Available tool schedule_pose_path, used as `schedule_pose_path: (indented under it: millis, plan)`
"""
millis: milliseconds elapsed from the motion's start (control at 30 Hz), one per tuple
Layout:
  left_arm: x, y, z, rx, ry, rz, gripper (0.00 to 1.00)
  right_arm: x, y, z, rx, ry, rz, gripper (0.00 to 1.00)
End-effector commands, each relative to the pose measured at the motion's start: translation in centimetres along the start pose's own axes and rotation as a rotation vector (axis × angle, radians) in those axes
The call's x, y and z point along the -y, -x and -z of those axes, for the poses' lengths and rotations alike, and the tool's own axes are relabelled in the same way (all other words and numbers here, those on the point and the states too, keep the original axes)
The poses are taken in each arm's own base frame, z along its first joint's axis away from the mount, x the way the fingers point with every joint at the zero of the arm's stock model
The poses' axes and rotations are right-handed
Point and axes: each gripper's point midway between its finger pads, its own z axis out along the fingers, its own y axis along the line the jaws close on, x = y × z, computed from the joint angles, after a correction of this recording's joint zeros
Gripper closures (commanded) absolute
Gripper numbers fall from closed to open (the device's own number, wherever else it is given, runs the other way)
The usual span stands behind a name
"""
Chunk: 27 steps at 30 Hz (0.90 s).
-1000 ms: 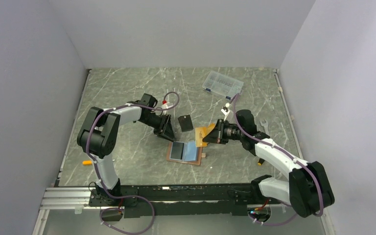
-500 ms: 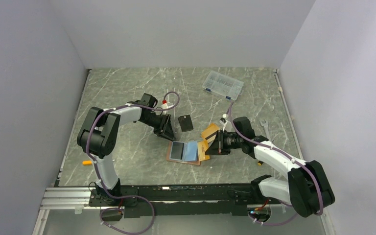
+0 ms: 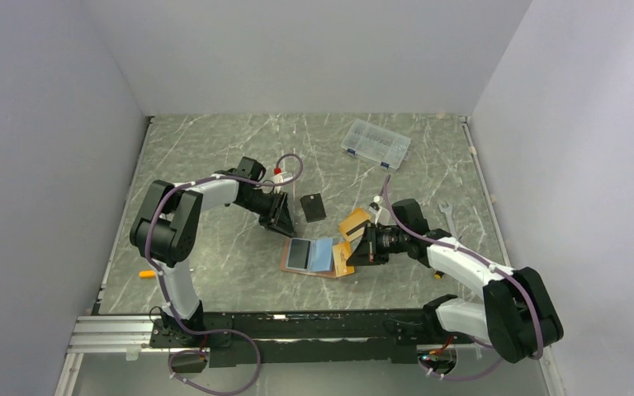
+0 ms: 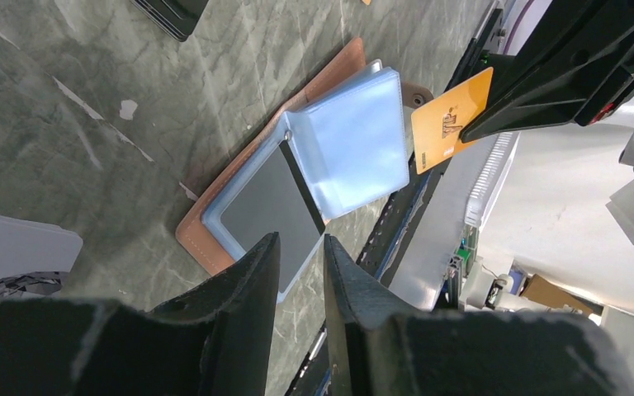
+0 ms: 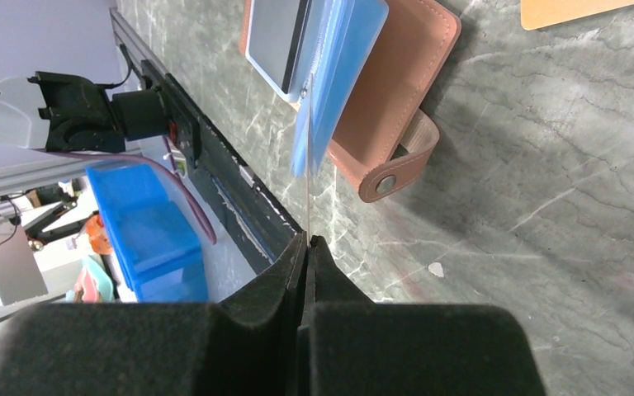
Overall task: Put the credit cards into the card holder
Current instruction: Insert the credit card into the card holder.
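The card holder [image 3: 323, 256] lies open on the table, tan leather outside, blue-grey pockets inside, with one pocket leaf standing up. It also shows in the left wrist view [image 4: 208, 208] and the right wrist view [image 5: 398, 92]. My right gripper [image 3: 353, 250] is shut on an orange-gold credit card [image 4: 452, 118], held on edge at the holder's right side. In the right wrist view [image 5: 307, 239] the card's edge touches the raised blue leaf [image 5: 338, 66]. A second orange card [image 3: 353, 221] lies flat behind it. My left gripper [image 4: 300, 241] hovers over the holder's left end, jaws slightly apart and empty.
A small black rectangle [image 3: 313, 206] lies behind the holder. A clear compartment box [image 3: 375, 143] stands at the back right. A wrench [image 3: 447, 213] lies behind my right arm. A small orange item [image 3: 145, 273] lies at the near left.
My right gripper has moved down and toward the front with the orange card, from above the flat card to the holder's right edge. My left gripper has not moved.
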Motion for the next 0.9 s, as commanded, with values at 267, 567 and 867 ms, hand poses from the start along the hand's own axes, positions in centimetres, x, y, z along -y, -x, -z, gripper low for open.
schedule_pose_path:
  millis: [267, 567, 867]
  plan:
    - [1.37, 1.50, 0.66, 0.029, -0.020, -0.074, 0.70, -0.12, -0.52, -0.13, -0.031, 0.026, 0.019, 1.00]
    - [1.61, 1.57, 0.81, 0.033, -0.022, -0.082, 0.70, 0.52, -0.92, -0.42, -0.048, 0.013, 0.003, 1.00]
    - [1.67, 1.62, 0.84, 0.030, -0.024, -0.084, 0.70, 0.38, -0.79, -0.51, -0.055, 0.020, 0.004, 1.00]
